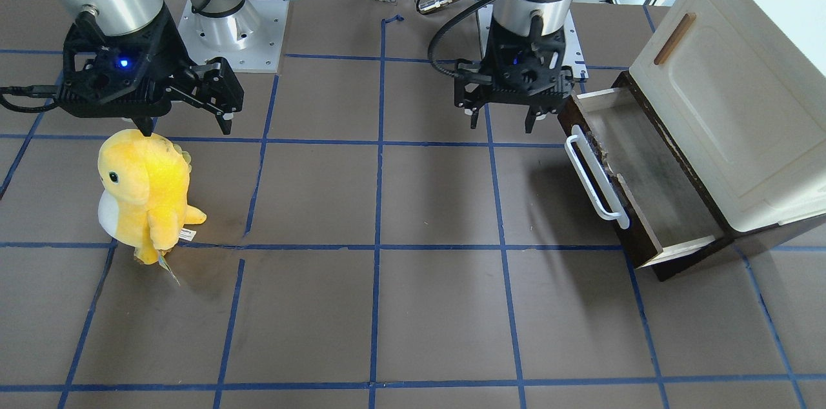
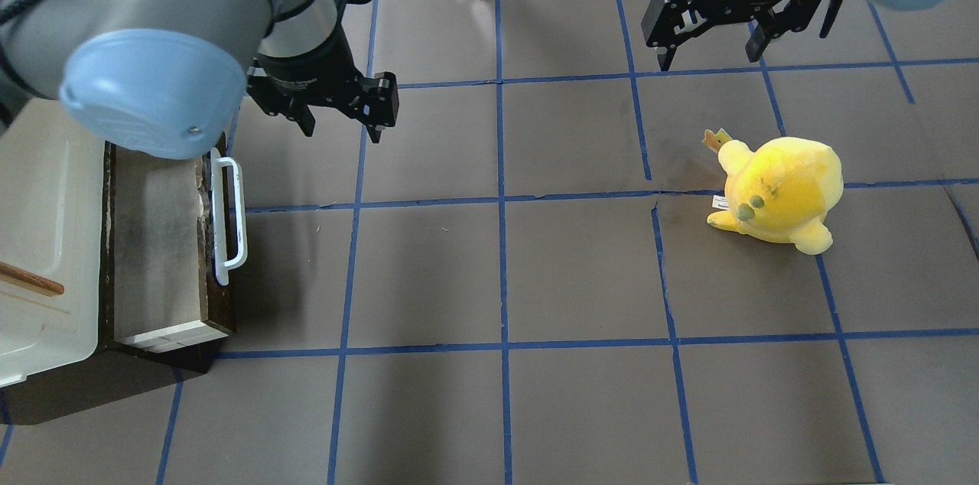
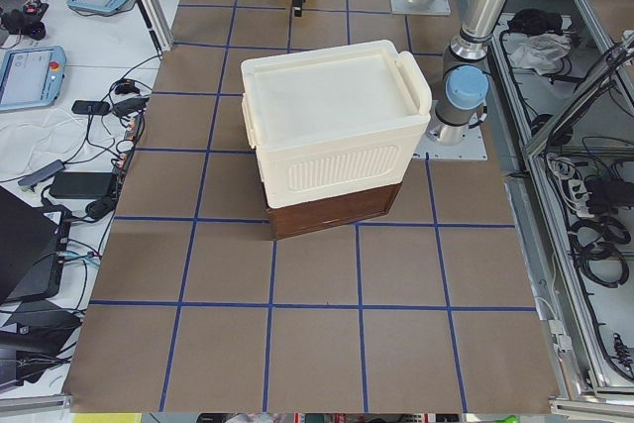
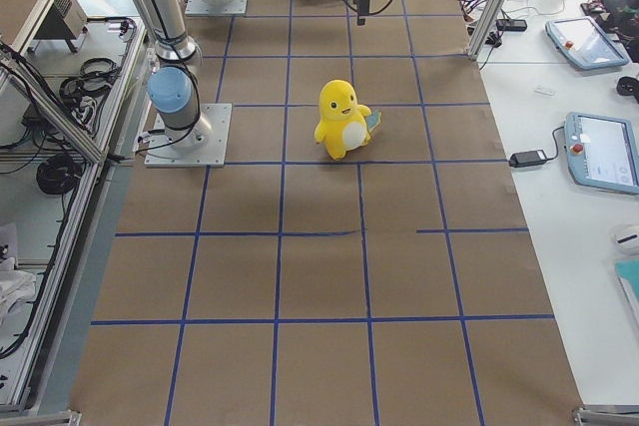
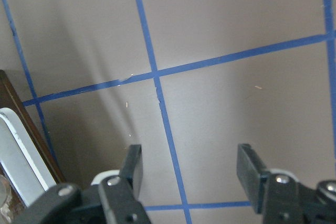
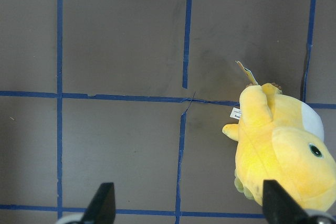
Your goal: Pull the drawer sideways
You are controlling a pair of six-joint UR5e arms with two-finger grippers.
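Your left pincer (image 1: 502, 126) (image 2: 343, 131) (image 5: 189, 182) is hanging with its jaws spread wide and nothing between them, its fingers (image 5: 134, 166) pointing down at bare worktop (image 1: 439, 202) where two blue tape lines are crossing. Just beside that pincer, on the side away from the other arm, the drawer (image 1: 645, 183) (image 2: 157, 240) is standing pulled out from under the cream cabinet (image 1: 729, 106) (image 2: 46, 225), showing you its greyish floor and pale side walls. Its long white bar handle (image 1: 592, 180) (image 2: 241, 217) (image 5: 16, 156) is running along the dark brown front, facing the pincer. The nearest finger is hovering well above the handle and is not touching it. Above the drawer, the cabinet's panelled door is carrying a small brown handle (image 1: 674, 39).

Your right pincer (image 1: 187, 130) (image 2: 708, 60) (image 6: 189, 208) is also hovering open and empty over the worktop, well apart from the left one. A yellow plush toy (image 1: 145, 193) (image 2: 780, 190) (image 6: 283, 156) (image 4: 341, 119) is standing upright near it, off to one side of its fingers and further from the robot's base, and is not touching them.
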